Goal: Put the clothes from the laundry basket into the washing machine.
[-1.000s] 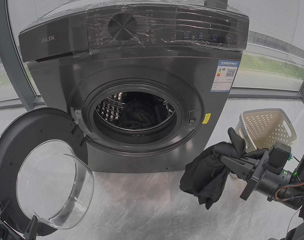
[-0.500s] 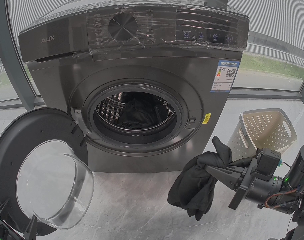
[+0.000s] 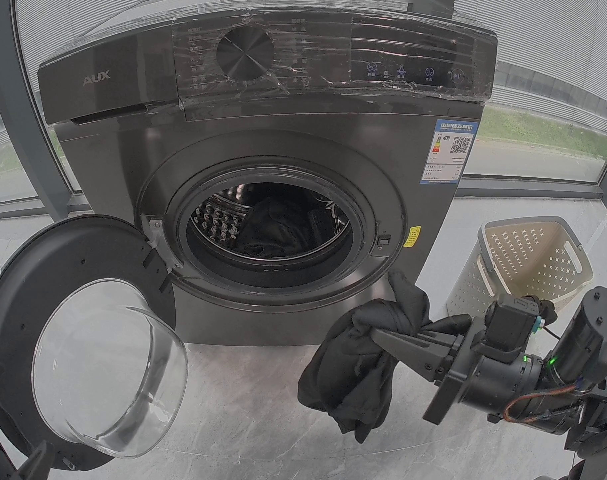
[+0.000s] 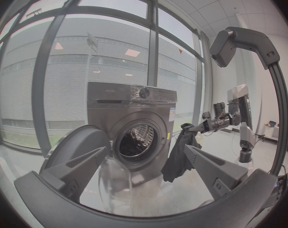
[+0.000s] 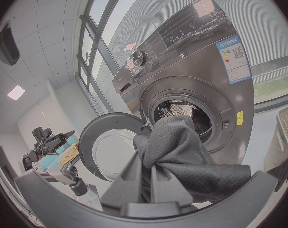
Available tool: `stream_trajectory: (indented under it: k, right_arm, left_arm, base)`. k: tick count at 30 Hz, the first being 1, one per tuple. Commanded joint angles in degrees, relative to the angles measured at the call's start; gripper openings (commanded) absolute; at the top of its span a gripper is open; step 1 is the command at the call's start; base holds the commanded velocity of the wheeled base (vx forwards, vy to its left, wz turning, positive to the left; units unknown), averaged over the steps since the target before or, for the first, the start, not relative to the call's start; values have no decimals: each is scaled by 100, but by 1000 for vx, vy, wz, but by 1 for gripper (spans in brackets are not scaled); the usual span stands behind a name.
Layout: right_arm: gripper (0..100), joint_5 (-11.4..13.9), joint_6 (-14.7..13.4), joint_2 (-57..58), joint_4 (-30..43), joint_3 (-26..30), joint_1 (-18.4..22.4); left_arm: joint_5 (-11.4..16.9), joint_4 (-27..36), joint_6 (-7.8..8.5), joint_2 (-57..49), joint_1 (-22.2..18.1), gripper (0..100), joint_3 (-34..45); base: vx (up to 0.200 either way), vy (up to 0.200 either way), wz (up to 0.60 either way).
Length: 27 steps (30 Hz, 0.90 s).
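A grey front-loading washing machine [image 3: 263,121] stands before me with its round door [image 3: 77,341] swung open to the left. Dark clothes [image 3: 277,225] lie inside the drum. My right gripper [image 3: 383,338] is shut on a black garment [image 3: 357,368], which hangs above the floor below and to the right of the drum opening. In the right wrist view the garment [image 5: 182,155] bunches over the shut fingers [image 5: 159,181]. A beige laundry basket [image 3: 533,261] stands at the right of the machine. My left gripper [image 4: 144,165] is open and holds nothing, low at the left near the door.
The floor is pale grey tile [image 3: 250,408]. Large windows [image 3: 557,68] rise behind the machine. The open door juts out over the floor at the left.
My right gripper has carried the black garment leftward from the basket toward the machine's front. The left gripper has risen at the bottom left corner.
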<state>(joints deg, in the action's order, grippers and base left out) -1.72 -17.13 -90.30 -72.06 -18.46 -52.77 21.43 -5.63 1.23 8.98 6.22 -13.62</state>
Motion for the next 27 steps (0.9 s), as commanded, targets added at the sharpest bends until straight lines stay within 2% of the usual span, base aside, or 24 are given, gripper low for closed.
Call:
stream_trajectory:
  k: [1, 2, 4, 6, 9, 14, 18, 23, 27]
  right_arm:
    - [0, -57, -212, -867, -80, -958, 48]
    - [0, -57, -212, -867, -80, -958, 48]
    - [0, -74, -177, -1104, -19, -1310, 118]
    - [0, -145, -177, -1271, -1, -1591, 144]
    - [0, -312, -177, -1509, -10, -1916, 153]
    - [0, -373, -177, -1632, -19, -2215, 162]
    - [0, -602, -168, -1728, -36, -2417, 232]
    - [0, -645, -177, -1869, -36, -2443, 285]
    - [0, -645, -168, -1930, -45, -2452, 276]
  left_arm:
    - [775, -852, 211, 2433, 319, 100, -168]
    - [775, -852, 211, 2433, 319, 100, -168]
    - [705, -1485, 167, 3224, 679, 100, -176]
    - [590, -1863, 176, 3742, 881, 100, -159]
    - [291, -2346, 141, 4489, 1347, 100, -168]
    - [-139, -3225, 123, 5562, 1971, 100, -115]
    - [-227, -3708, 53, 6300, 2164, 100, -124]
    - [-201, -4367, 79, 6968, 2358, 100, -62]
    - [-174, -4482, 105, 7381, 2595, 100, -106]
  base:
    - [0, 0, 0]
    - [0, 0, 0]
    - [0, 0, 0]
    - [0, 0, 0]
    - [0, 0, 0]
    - [0, 0, 0]
    - [0, 0, 0]
    - [0, 0, 0]
    - [0, 0, 0]
